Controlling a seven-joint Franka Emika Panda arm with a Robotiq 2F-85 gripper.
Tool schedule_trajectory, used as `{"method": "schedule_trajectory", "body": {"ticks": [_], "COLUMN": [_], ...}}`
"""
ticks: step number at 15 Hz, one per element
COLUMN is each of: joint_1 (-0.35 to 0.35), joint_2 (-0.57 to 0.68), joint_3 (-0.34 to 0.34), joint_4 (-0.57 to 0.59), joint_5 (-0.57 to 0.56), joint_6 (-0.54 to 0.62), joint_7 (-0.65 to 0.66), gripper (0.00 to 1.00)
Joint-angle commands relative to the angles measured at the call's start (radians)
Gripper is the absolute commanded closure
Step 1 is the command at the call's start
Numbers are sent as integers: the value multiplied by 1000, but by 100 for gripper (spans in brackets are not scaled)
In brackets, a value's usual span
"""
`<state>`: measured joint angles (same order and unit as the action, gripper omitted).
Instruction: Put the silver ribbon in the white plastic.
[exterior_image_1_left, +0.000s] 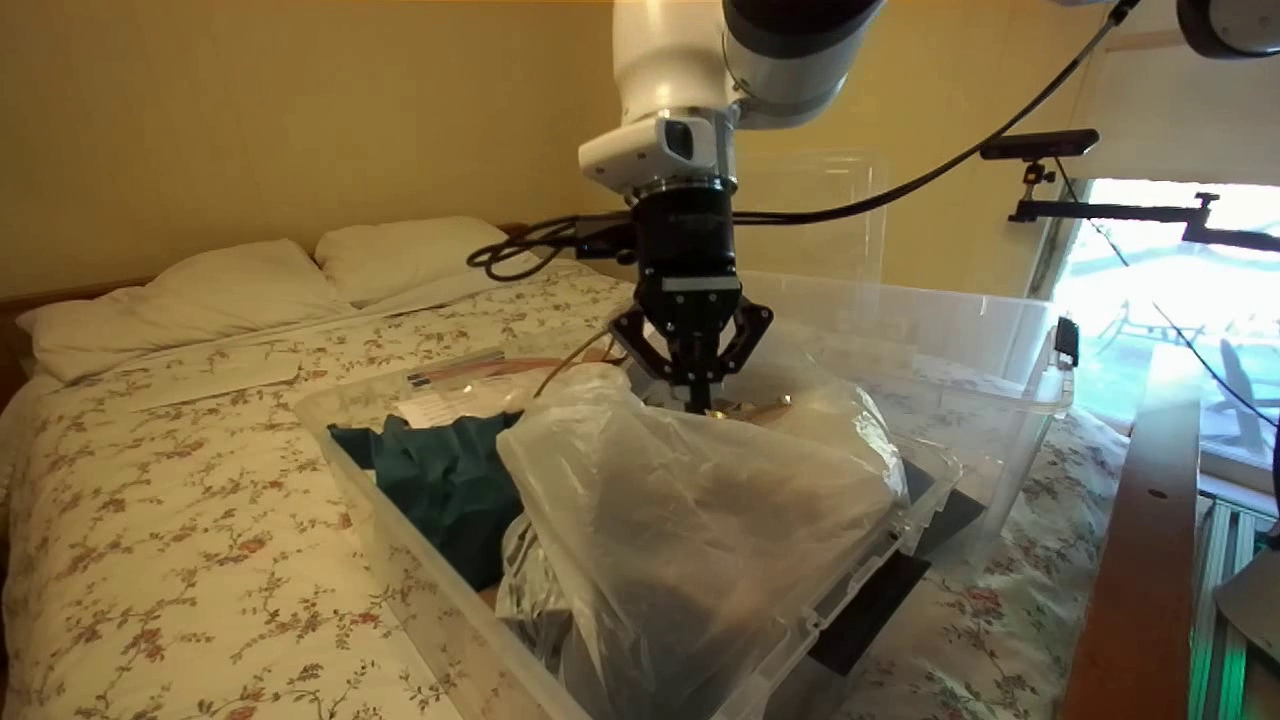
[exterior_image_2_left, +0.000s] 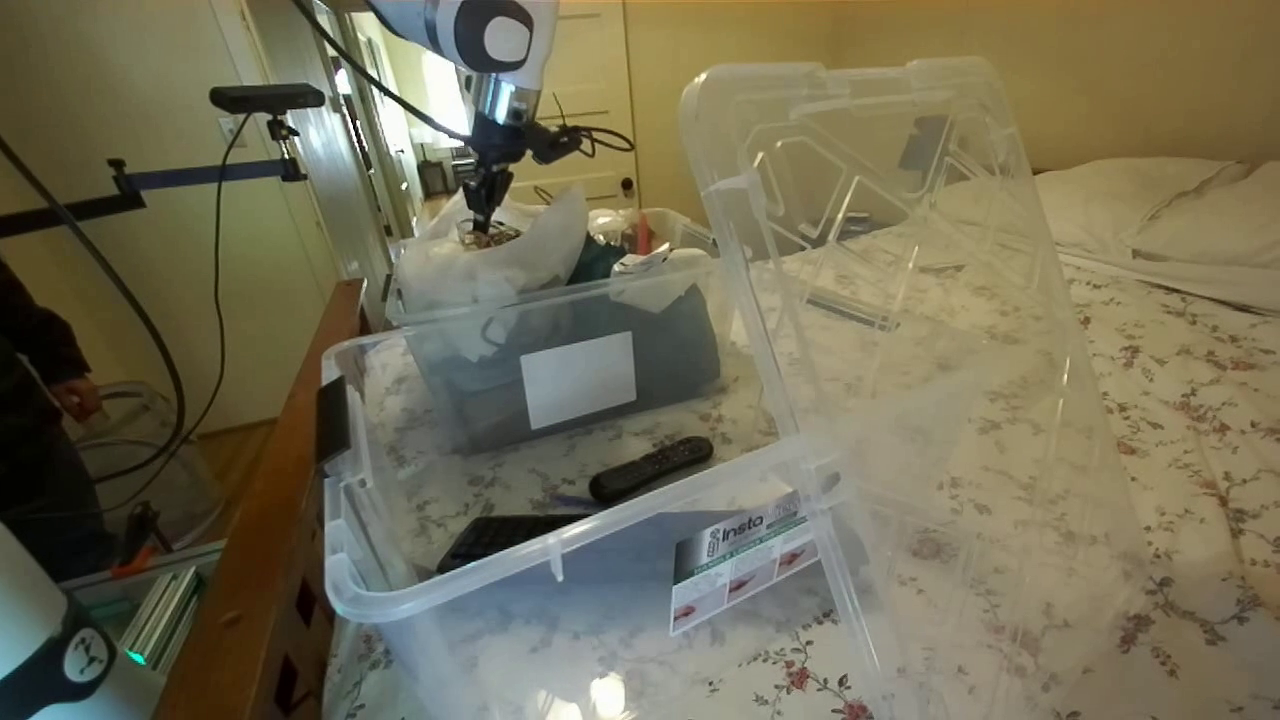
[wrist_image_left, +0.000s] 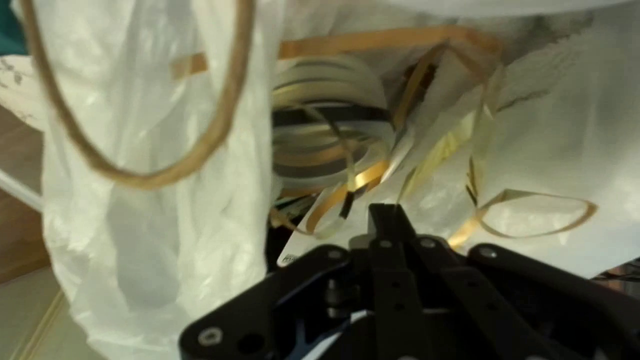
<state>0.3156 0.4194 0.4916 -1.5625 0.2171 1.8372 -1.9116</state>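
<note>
The white plastic bag (exterior_image_1_left: 690, 500) stands open in a clear bin; it also shows in an exterior view (exterior_image_2_left: 520, 265) and in the wrist view (wrist_image_left: 155, 240). Inside its mouth lie gold, pale and dark ribbons, several wound in a roll (wrist_image_left: 330, 125). My gripper (wrist_image_left: 390, 212) points down into the bag mouth, as both exterior views show (exterior_image_1_left: 700, 400) (exterior_image_2_left: 483, 220). Its fingertips are together, and a thin pale silvery-yellow ribbon (wrist_image_left: 445, 150) runs into the seam between them. Loose ribbon loops (wrist_image_left: 540, 215) lie beside the fingers. The bag's front hides the lower contents in an exterior view.
A tan cord loop (wrist_image_left: 150, 180) hangs close to the gripper. Dark green cloth (exterior_image_1_left: 450, 480) lies beside the bag in the bin. A second clear bin (exterior_image_2_left: 570, 530) and an upright clear lid (exterior_image_2_left: 850, 240) stand nearby. A remote (exterior_image_2_left: 650, 468) shows near the bins.
</note>
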Motion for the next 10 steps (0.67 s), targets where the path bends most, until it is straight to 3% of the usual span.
{"method": "schedule_trajectory", "body": {"ticks": [1, 4, 5, 6, 10], "joint_1": [60, 95, 99, 101, 99], "joint_2": [-84, -86, -83, -91, -200], "joint_3": [-62, -77, -71, -66, -39], "joint_4": [-126, -132, -119, -117, -109], "joint_5": [-98, -176, -183, -181, -142], "joint_6": [111, 180, 156, 140, 6], "joint_7": [105, 222, 243, 268, 330], "gripper": [100, 100, 74, 73, 47]}}
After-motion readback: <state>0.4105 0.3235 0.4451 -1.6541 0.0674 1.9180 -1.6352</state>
